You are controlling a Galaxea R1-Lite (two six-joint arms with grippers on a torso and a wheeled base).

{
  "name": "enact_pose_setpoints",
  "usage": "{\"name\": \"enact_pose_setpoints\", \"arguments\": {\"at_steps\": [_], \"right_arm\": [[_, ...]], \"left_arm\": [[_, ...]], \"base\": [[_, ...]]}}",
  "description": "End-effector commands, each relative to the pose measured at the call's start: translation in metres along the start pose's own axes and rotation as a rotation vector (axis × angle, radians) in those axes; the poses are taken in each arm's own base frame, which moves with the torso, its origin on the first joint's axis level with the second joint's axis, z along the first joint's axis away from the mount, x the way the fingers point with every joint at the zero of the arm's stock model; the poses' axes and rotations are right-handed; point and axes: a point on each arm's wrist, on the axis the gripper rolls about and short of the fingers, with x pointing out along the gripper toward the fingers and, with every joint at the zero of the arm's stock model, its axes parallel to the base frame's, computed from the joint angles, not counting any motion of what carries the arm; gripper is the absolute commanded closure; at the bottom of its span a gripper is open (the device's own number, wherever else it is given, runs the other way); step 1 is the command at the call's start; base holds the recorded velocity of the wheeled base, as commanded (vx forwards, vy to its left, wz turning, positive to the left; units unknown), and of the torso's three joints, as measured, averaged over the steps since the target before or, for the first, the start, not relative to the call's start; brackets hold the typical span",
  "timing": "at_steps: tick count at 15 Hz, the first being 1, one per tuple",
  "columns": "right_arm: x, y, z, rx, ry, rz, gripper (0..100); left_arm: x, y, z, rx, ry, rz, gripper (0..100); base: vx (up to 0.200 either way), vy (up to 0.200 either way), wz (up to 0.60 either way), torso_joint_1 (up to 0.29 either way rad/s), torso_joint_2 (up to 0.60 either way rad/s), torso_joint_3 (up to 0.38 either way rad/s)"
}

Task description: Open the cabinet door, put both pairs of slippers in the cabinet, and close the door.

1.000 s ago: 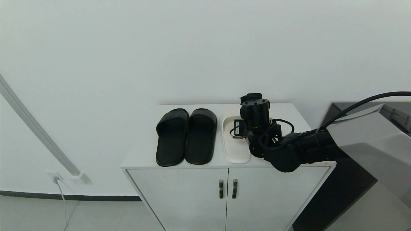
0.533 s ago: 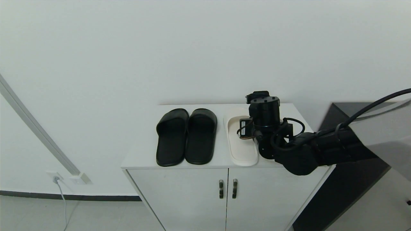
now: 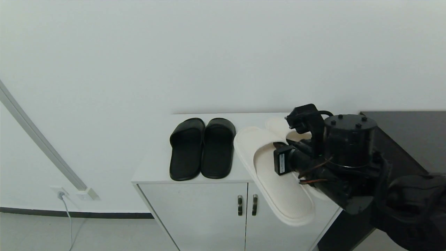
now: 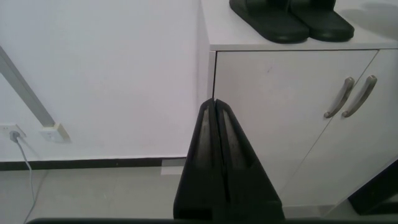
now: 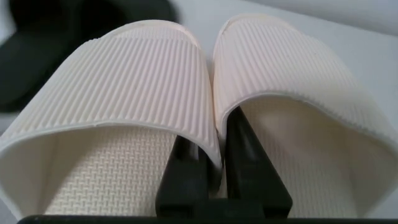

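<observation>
The right gripper [image 5: 213, 163] clamps both white slippers [image 3: 278, 181], at 3 o'clock from the black slippers [image 3: 202, 148]. The left gripper [image 4: 216, 118] is closed, empty

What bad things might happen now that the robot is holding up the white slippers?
1. The right end effector pinches both white slippers only by their strap edges, and they hang tilted, so one might slip out.
2. The cabinet doors are shut, and swinging one open might bump the slippers hanging in front.
3. The black slippers lie close by and might get knocked.
</observation>
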Motion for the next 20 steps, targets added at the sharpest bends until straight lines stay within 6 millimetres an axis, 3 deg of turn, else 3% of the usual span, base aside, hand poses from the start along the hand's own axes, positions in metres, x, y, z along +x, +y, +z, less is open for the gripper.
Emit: {"name": "enact_pose_setpoints", "arguments": {"at_steps": [1, 4, 10, 17, 20], "right_arm": [[-0.043, -0.011, 0.004, 0.007, -0.02, 0.18, 100], [-0.062, -0.014, -0.002, 0.0, -0.008, 0.362, 100], [-0.067, -0.01, -0.003, -0.005, -0.006, 0.389, 100], [-0.068, -0.009, -0.011, -0.015, 0.024, 0.395, 100], [-0.068, -0.01, -0.016, -0.028, 0.042, 0.398, 100]], "left_arm": [[0.0, 0.0, 0.0, 0.0, 0.002, 0.0, 100], [0.0, 0.0, 0.0, -0.001, 0.002, 0.0, 100], [0.0, 0.0, 0.0, -0.003, 0.002, 0.0, 100], [0.0, 0.0, 0.0, -0.004, 0.002, 0.0, 100], [0.0, 0.0, 0.0, -0.004, 0.002, 0.0, 100]], "base": [[0.0, 0.0, 0.0, 0.0, 0.0, 0.0], [0.0, 0.0, 0.0, 0.0, 0.0, 0.0], [0.0, 0.0, 0.0, 0.0, 0.0, 0.0], [-0.2, 0.0, 0.0, 0.003, 0.0, 0.001], [0.0, 0.0, 0.0, 0.0, 0.0, 0.0]]}}
